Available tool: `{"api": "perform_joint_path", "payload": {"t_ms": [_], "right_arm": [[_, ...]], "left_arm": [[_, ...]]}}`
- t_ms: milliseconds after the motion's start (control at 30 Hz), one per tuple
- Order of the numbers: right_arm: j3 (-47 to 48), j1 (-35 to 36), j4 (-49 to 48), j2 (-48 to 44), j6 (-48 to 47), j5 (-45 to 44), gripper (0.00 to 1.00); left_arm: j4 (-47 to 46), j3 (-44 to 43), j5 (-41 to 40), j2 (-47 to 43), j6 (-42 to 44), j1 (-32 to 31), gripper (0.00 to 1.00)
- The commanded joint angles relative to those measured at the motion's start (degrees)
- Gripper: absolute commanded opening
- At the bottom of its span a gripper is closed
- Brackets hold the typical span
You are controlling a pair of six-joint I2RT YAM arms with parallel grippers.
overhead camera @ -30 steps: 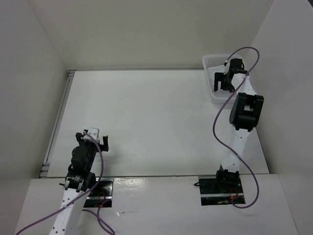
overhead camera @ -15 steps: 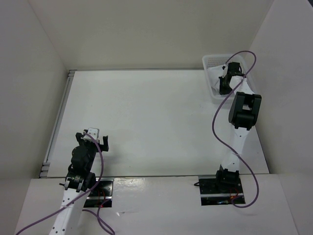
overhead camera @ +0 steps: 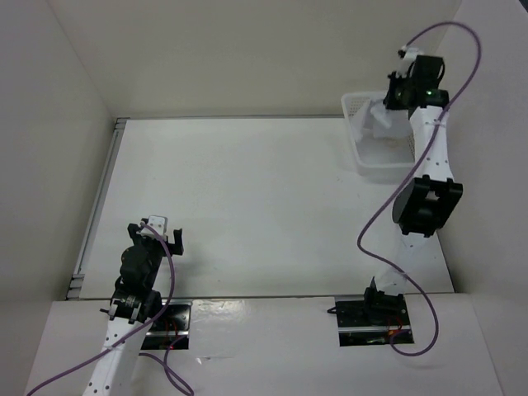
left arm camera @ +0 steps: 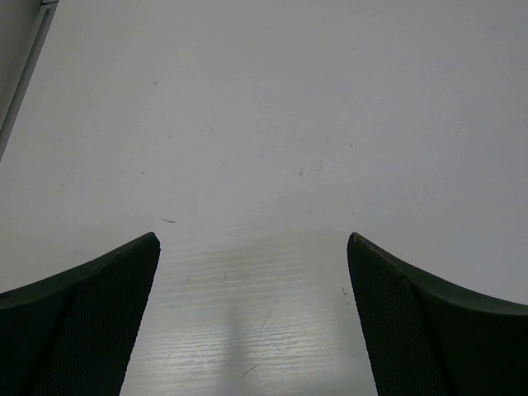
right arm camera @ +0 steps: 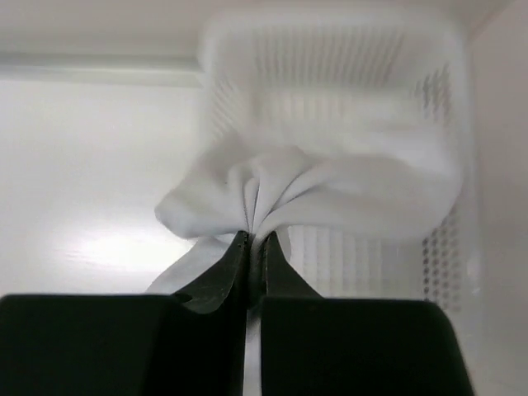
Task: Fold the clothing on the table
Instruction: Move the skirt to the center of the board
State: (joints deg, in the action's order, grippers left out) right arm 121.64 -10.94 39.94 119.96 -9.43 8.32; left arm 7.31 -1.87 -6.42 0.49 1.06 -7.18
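Observation:
The clothing (right arm camera: 330, 186) is a plain white bunch of thin fabric, pinched into folds between my right gripper's fingertips. My right gripper (right arm camera: 256, 239) is shut on it and holds it above the white mesh basket (right arm camera: 429, 99). From above, the clothing (overhead camera: 381, 120) hangs over the basket (overhead camera: 356, 157) at the table's far right corner, below my raised right gripper (overhead camera: 394, 97). My left gripper (left arm camera: 252, 243) stands open over bare table (left arm camera: 264, 124) near the front left, nothing between its fingers; in the top view the left gripper (overhead camera: 161, 235) is far from the clothing.
White walls close in the table (overhead camera: 247, 206) on the back, left and right. A metal strip (overhead camera: 99, 198) runs along the table's left edge. Purple cables trail from both arms.
My right gripper shut on the clothing inside the basket, then rose up and back, lifting the fabric out. The left arm has not moved.

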Motion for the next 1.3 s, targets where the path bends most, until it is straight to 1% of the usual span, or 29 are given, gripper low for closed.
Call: {"api": "perform_joint_path", "payload": {"t_ms": [0, 33, 67, 167, 200, 233, 267, 300, 333, 367, 400, 433, 467, 567, 633, 733, 867, 900, 1000, 1167, 1267], "right_arm": [[10.52, 2.41, 1.36, -15.53, 1.78, 11.18, 0.00], [10.54, 3.02, 1.36, -16.85, 1.78, 13.89, 0.00], [11.15, 4.94, 1.89, -19.56, 1.78, 14.70, 0.00], [8.71, 9.69, 2.51, -23.18, 0.12, 13.84, 0.00], [5.30, 13.28, 2.51, -25.80, -0.67, 13.05, 0.00], [3.09, 15.23, 1.29, -27.22, -1.29, 12.17, 0.00], [-1.89, 17.33, 0.67, -28.63, -1.99, 9.46, 0.00], [-4.55, 21.79, 0.05, -30.99, -3.13, 7.26, 0.00], [-7.10, 24.10, -0.48, -32.06, -3.66, 4.98, 0.11], [-12.00, 25.95, -0.48, -32.94, -4.62, 2.17, 0.31], [-14.48, 27.62, -0.48, -33.82, -6.28, 1.27, 0.80], [-16.77, 30.34, -0.48, -35.48, -7.08, 0.65, 0.94], [-20.71, 31.49, 0.22, -36.19, -7.88, -0.40, 0.99], [-25.21, 33.09, 2.76, -37.87, -9.38, 0.12, 0.99], [-25.84, 33.09, 4.69, -37.87, -11.39, 2.92, 0.99], [-27.77, 35.10, 6.90, -37.87, -11.40, 1.98, 0.99], [-31.80, 40.28, 7.43, -36.03, -12.09, 0.56, 0.99], [-32.86, 41.34, 6.91, -36.03, -12.10, -1.79, 0.99], [-38.22, 43.80, 4.81, -33.83, -12.10, -4.36, 0.99], [-48.93, 43.81, 0.32, -32.77, -11.57, -7.52, 0.99], [-53.78, 43.81, -2.67, -35.67, -10.09, -7.53, 0.99]], "left_arm": [[-1.95, 1.78, -0.62, -8.05, -0.97, -0.20, 1.00], [-1.95, 1.78, -0.62, -8.05, -0.97, -0.20, 1.00], [-1.95, 1.78, -0.62, -8.05, -0.97, -0.20, 1.00], [-1.95, 1.78, -0.62, -8.05, -0.97, -0.20, 1.00], [-1.95, 1.78, -0.62, -8.05, -0.97, -0.20, 1.00], [-1.95, 1.78, -0.62, -8.05, -0.97, -0.20, 1.00], [-1.95, 1.78, -0.62, -8.05, -0.97, -0.20, 1.00], [-1.95, 1.78, -0.62, -8.05, -0.97, -0.20, 1.00], [-1.95, 1.78, -0.62, -8.05, -0.97, -0.20, 1.00], [-1.95, 1.78, -0.62, -8.05, -0.97, -0.20, 1.00], [-1.95, 1.78, -0.62, -8.05, -0.97, -0.20, 1.00], [-1.95, 1.78, -0.62, -8.05, -0.97, -0.20, 1.00], [-1.95, 1.78, -0.62, -8.05, -0.97, -0.20, 1.00], [-1.95, 1.78, -0.62, -8.05, -0.97, -0.20, 1.00], [-1.95, 1.78, -0.62, -8.05, -0.97, -0.20, 1.00], [-1.95, 1.78, -0.62, -8.05, -0.97, -0.20, 1.00], [-1.95, 1.78, -0.62, -8.05, -0.97, -0.20, 1.00], [-1.95, 1.78, -0.62, -8.05, -0.97, -0.20, 1.00], [-1.95, 1.78, -0.62, -8.05, -0.97, -0.20, 1.00], [-1.95, 1.78, -0.62, -8.05, -0.97, -0.20, 1.00], [-1.95, 1.78, -0.62, -8.05, -0.97, -0.20, 1.00]]}}
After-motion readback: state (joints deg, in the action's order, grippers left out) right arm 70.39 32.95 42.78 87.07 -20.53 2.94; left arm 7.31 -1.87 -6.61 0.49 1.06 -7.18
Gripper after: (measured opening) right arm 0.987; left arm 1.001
